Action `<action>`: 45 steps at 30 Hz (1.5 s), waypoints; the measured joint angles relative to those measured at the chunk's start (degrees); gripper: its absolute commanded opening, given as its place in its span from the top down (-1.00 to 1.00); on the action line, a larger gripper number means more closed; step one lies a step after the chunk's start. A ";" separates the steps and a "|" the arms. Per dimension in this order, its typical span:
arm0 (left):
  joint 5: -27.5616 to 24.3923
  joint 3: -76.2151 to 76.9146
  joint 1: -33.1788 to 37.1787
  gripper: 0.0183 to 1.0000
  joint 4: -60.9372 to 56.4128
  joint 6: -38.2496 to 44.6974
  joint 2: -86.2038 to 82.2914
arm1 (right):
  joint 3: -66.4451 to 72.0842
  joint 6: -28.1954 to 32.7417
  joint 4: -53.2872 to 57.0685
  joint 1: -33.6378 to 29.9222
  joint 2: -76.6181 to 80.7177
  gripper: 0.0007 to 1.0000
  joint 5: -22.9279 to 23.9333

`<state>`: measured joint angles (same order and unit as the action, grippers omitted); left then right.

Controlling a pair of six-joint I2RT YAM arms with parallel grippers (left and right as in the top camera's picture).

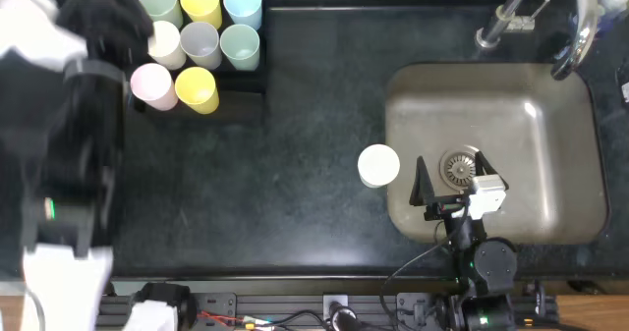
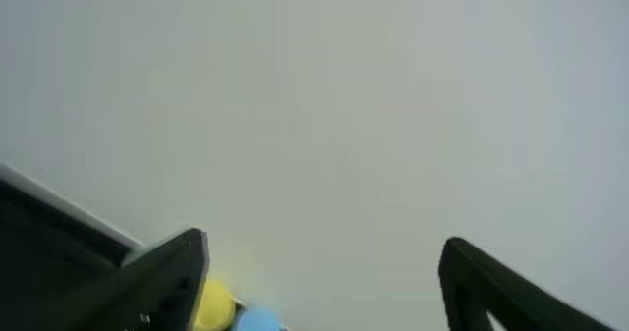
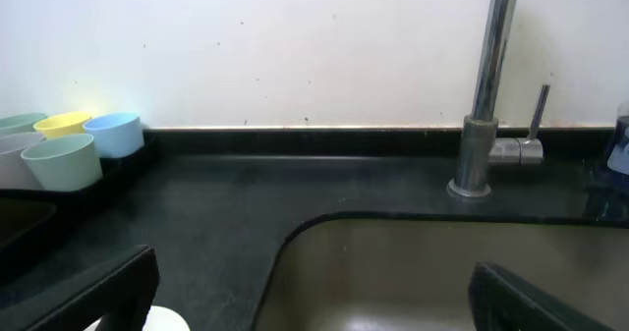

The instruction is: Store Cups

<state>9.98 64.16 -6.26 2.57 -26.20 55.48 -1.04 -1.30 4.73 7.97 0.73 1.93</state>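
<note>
Currently the sink (image 1: pixel 550 95) lies under the right gripper (image 3: pixel 314 272), whose fingers are spread with nothing between them. Stored cups (image 1: pixel 201 36) stand far from it, close by the left gripper (image 2: pixel 324 243), which is likewise spread and empty. A lone white cup (image 1: pixel 378 164) stands just beside the right gripper, on the counter (image 1: pixel 295 174) at the sink's edge. An off-centre grasp could, I judge, knock it into the sink.
</note>
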 measured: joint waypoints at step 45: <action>-22.12 -63.49 4.46 -1.00 0.94 25.16 -54.62 | 0.00 0.00 0.00 0.00 0.02 -1.00 -0.02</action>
<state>-12.14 0.67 -1.80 3.51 -1.04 0.86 -1.04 -1.30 4.73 7.97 0.75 1.91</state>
